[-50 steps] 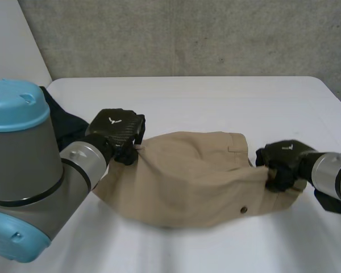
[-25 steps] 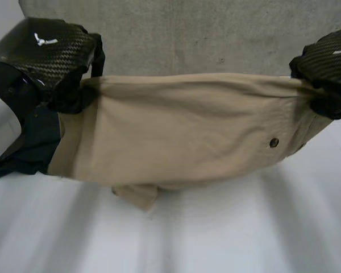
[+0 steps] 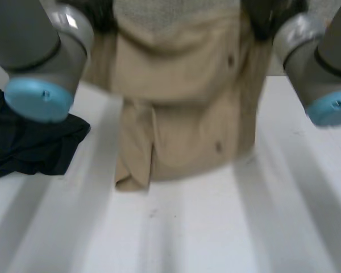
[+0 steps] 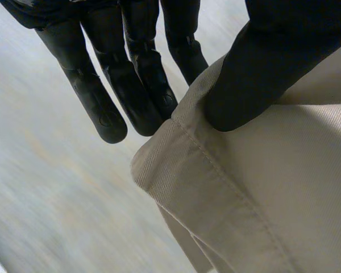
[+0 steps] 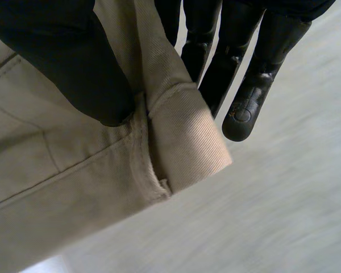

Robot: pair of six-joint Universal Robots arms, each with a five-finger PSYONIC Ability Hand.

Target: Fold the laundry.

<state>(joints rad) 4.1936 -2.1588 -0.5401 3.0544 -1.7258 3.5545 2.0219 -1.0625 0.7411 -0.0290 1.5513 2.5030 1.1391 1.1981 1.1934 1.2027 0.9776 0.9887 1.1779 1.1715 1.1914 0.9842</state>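
Tan garment (image 3: 182, 114): hangs in the air by its upper edge, stretched between my two hands above the white table (image 3: 227, 233). The lower edge is down near the table top, but I cannot tell if it touches.
Black cloth (image 3: 34, 142): crumpled heap on the table to my left, below my left arm (image 3: 40, 51), near the hanging garment but apart from it.
Left hand (image 4: 136, 85): the thumb presses a stitched corner of the garment against straight fingers behind it. It is a pinch, and it sits close to the very edge of the hem.
Garment, middle: hangs unevenly, with a flap trailing lower on my left side. Two dark buttons face me.
Right hand (image 5: 256, 74): the thumb clamps the band against the fingers behind, and the corner is rolled over just past the thumb.
Step, my judgement: holding it spread in the air, ready to lay flat.
Risk 1: the left pinch slips off the hem, because so little cloth is under the thumb.
Risk 2: the rolled right corner unrolls under load, and the grip loosens.
Risk 3: the trailing flap lands first and tucks under, so the garment lies creased.
Risk 4: lowering too far to my left drags the hem onto the black cloth.
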